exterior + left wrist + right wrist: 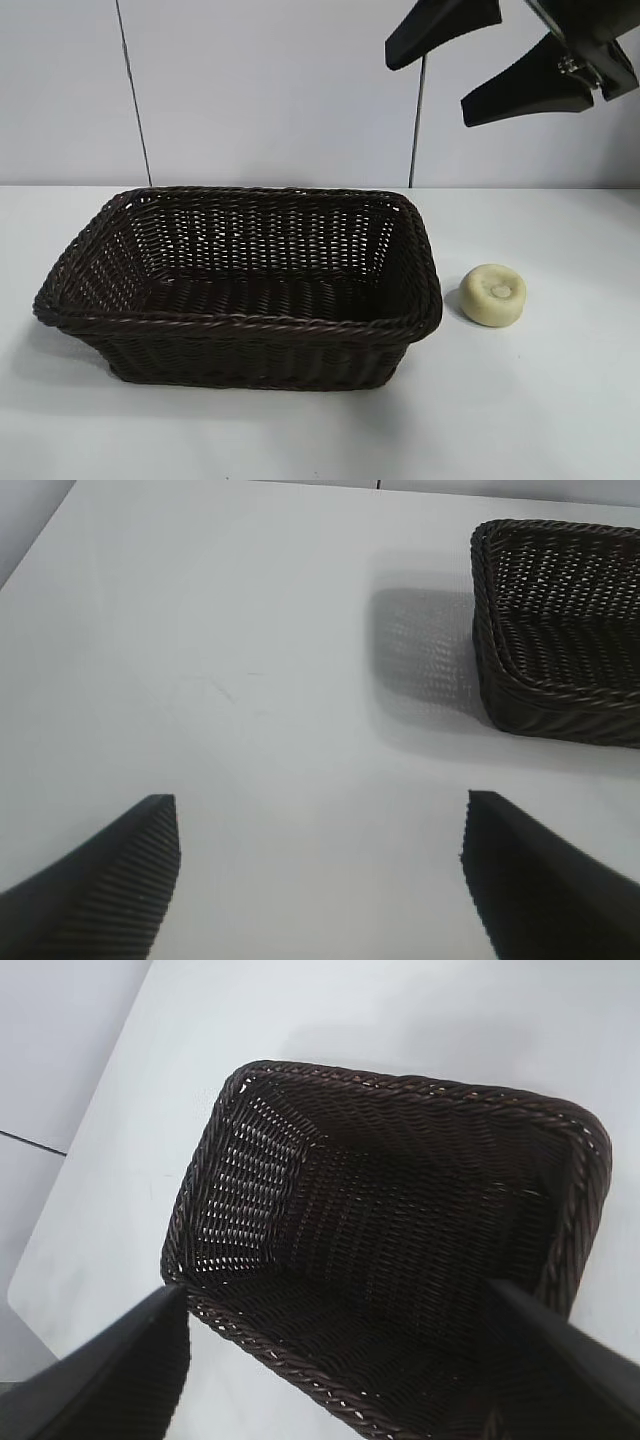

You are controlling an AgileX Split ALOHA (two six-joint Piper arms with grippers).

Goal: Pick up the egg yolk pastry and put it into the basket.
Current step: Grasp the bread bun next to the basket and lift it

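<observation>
The egg yolk pastry [493,294], a small pale cream-yellow puck with a dimple on top, lies on the white table just right of the basket [240,325]. The basket is dark brown wicker and holds nothing. My right gripper [427,90] hangs high above the basket's right end and the pastry, open and empty. In the right wrist view it [335,1300] looks down into the basket [400,1085]; the pastry is out of that view. My left gripper [320,830] is open and empty over bare table, away from the basket's end [560,525], and is out of the exterior view.
The white table top [540,400] runs back to a pale wall with two dark vertical lines. The table's edge shows in the right wrist view [60,1210].
</observation>
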